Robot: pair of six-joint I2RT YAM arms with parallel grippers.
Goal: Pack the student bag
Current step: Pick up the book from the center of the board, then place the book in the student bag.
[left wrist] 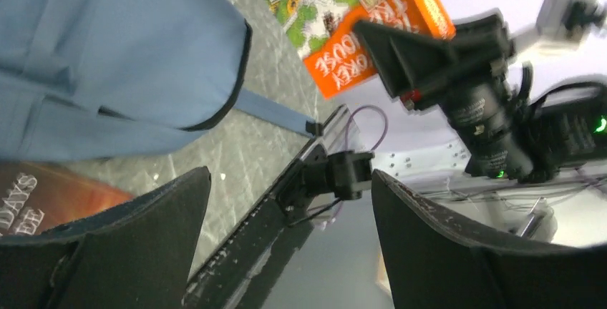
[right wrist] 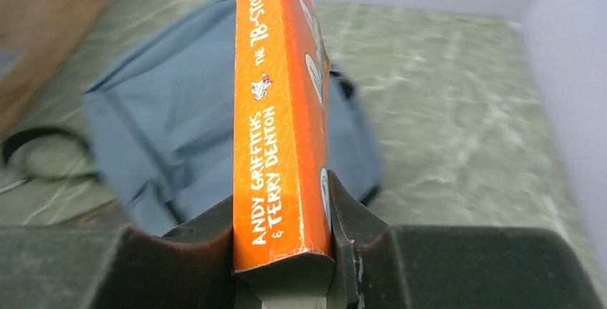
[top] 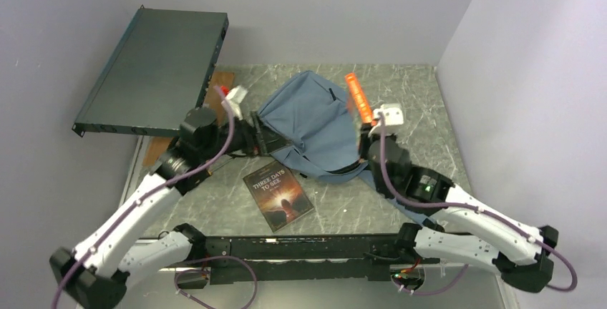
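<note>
The student bag, soft and blue-grey, lies flat at mid-table, with its strap trailing toward the front. An orange paperback stands on edge above the bag's right side. My right gripper is shut on the paperback's lower end. In the right wrist view the orange spine is pinched between the gripper pads, with the bag behind it. My left gripper is at the bag's left edge. In the left wrist view this gripper is open and holds nothing; the bag and the orange paperback are beyond it.
A dark book titled "Three Days to See" lies in front of the bag. A large dark flat panel leans over the table's left side, with a brown board under it. Walls close in at the back and right.
</note>
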